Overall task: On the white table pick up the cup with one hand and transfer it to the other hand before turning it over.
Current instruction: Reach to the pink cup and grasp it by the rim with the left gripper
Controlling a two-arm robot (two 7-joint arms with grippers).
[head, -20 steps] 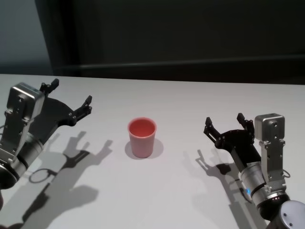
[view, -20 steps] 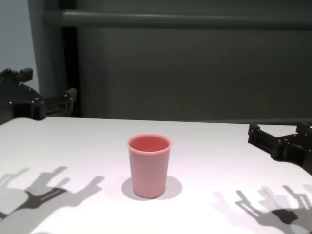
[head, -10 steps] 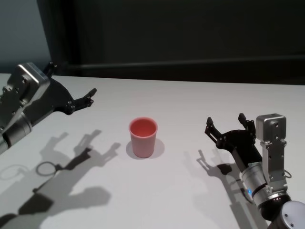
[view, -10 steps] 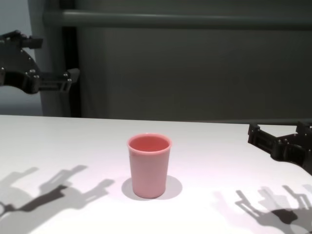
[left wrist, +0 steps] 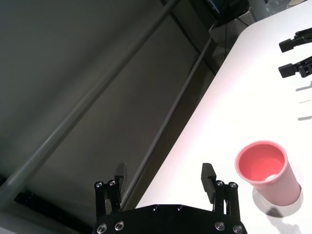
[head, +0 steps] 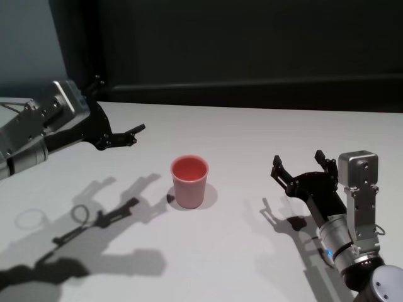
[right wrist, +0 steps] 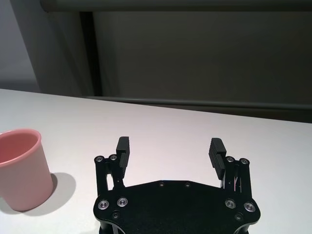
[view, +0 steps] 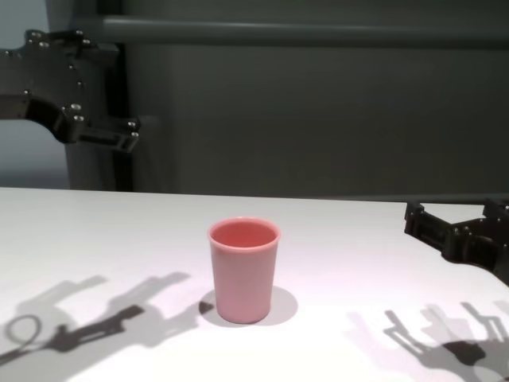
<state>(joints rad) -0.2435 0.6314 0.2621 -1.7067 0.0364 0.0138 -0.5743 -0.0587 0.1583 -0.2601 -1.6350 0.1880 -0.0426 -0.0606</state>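
Near the middle of the white table [head: 252,132] stood the cup [head: 189,181], upright with its mouth up, well away from every edge. Bare tabletop lay open on all sides of it. Above the table's left side, raised off the surface, the left hand [head: 116,129] hung with fingers spread, holding nothing, well apart from the cup. Toward the right edge, the right hand [head: 299,168] sat low over the table, fingers likewise spread and empty, pointing toward the far edge.
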